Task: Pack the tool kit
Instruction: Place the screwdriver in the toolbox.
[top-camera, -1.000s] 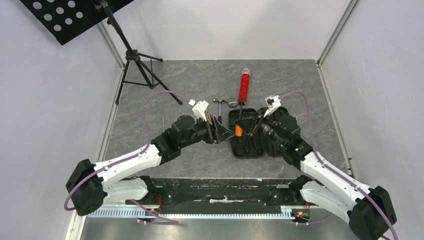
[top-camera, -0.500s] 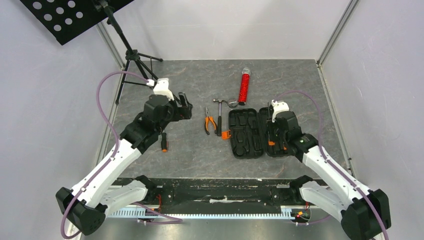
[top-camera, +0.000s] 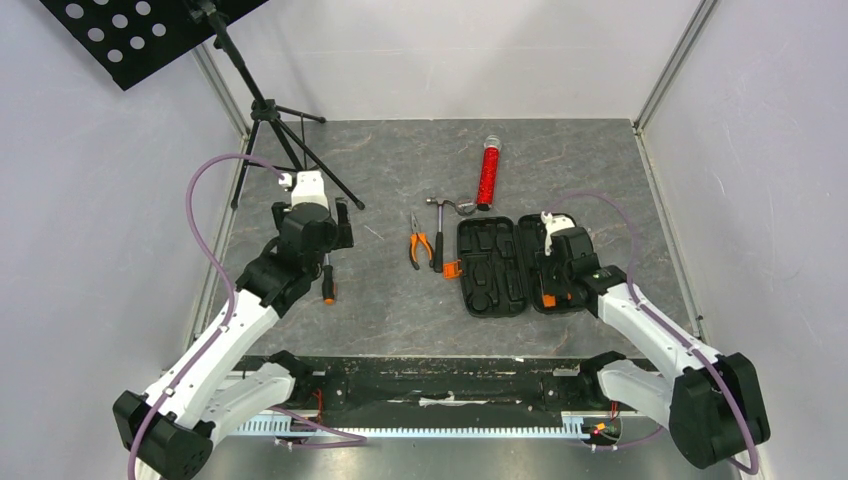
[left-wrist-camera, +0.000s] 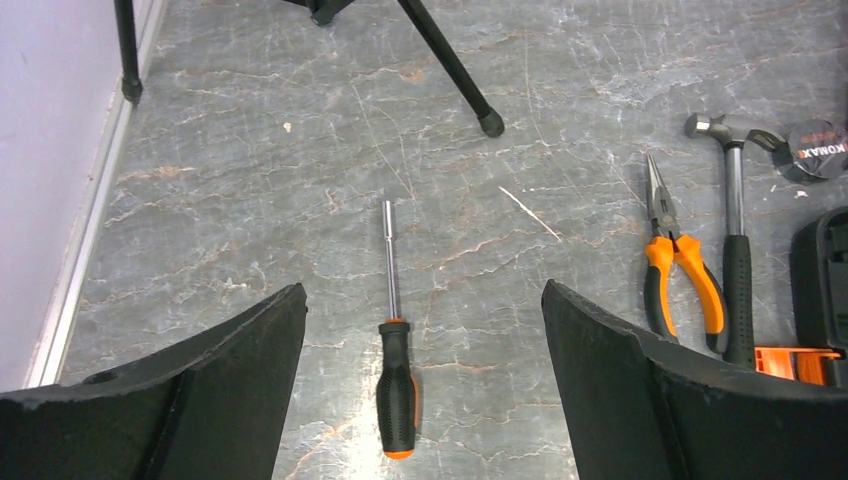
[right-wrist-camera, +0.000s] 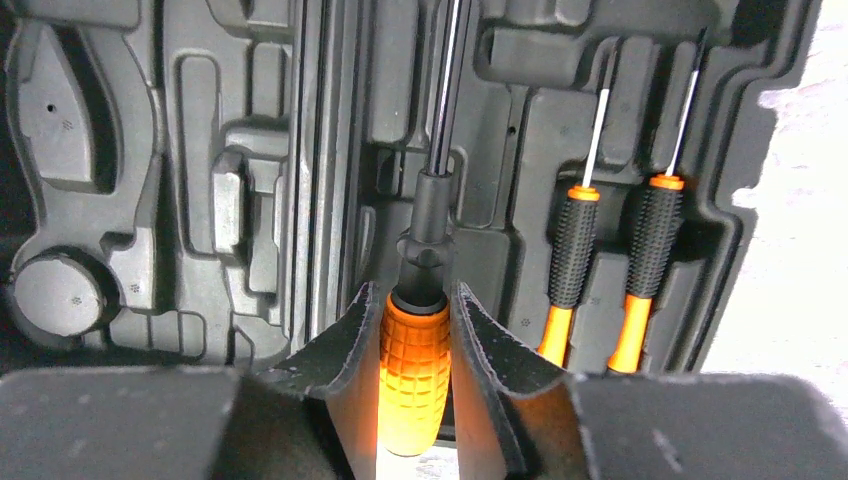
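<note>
- The left gripper (left-wrist-camera: 422, 295) hangs over the table (top-camera: 400, 310) with its jaws spread wide and nothing between them; a black-handled driver (left-wrist-camera: 396, 380) with an orange butt lies flat on the stone-grey surface right under the gap, untouched.
- The right gripper (right-wrist-camera: 413, 295) is clamped on a thick orange-handled screwdriver (right-wrist-camera: 414, 375), a pad pressed to each side of the grip; its shaft runs along a moulded channel in the right half of the case (top-camera: 490, 275), next to the hinge ridge; whether it is fully seated I cannot tell.
- Two slim screwdrivers (right-wrist-camera: 572, 265) sit in neighbouring slots just beside it.
- The case lies open and flat near the table's middle, with the orange latch (top-camera: 452, 269) on its left edge.
- The pliers (top-camera: 420, 246) and hammer (top-camera: 438, 235) lie side by side on the table just left of the case.
- A red tube (top-camera: 488, 177) lies beyond the case; a tripod (top-camera: 275, 130) stands at the far left.
</note>
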